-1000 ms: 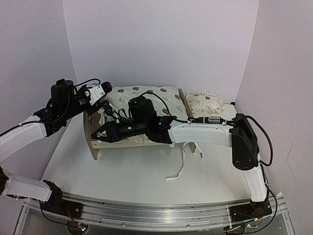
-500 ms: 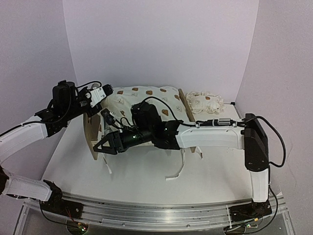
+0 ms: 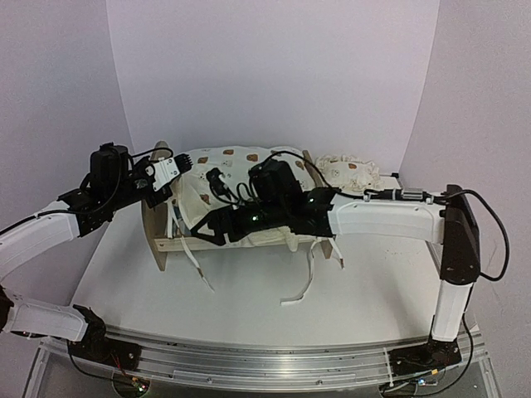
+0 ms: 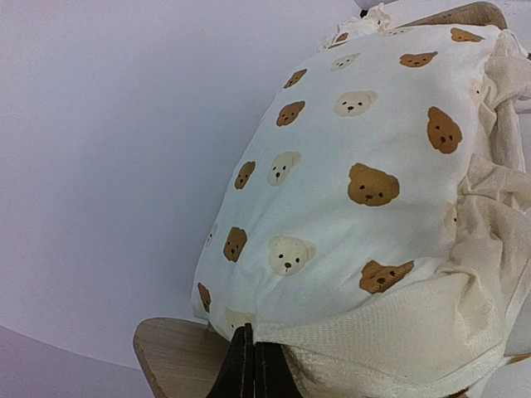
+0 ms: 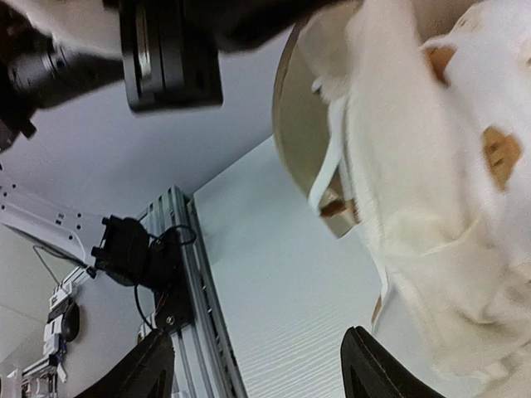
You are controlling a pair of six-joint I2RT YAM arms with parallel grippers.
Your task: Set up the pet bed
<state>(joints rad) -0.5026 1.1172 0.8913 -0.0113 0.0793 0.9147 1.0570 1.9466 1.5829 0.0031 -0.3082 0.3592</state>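
The right gripper (image 5: pixel 259 361) is holding its fingers wide apart over the white table (image 5: pixel 274 274). Ahead and to its right, the bear-print cushion (image 5: pixel 415 174) is draping over the pet bed (image 5: pixel 292 124) at its wooden end.

A white table (image 3: pixel 166 298) is seen enclosed on three sides by pale lavender walls (image 3: pixel 274 75), which are joined in soft corners behind it. A silver aluminium rail (image 3: pixel 249 352) is set along the table's near edge, its slotted profile shown close up from the right wrist, and a grey surface is glimpsed below it
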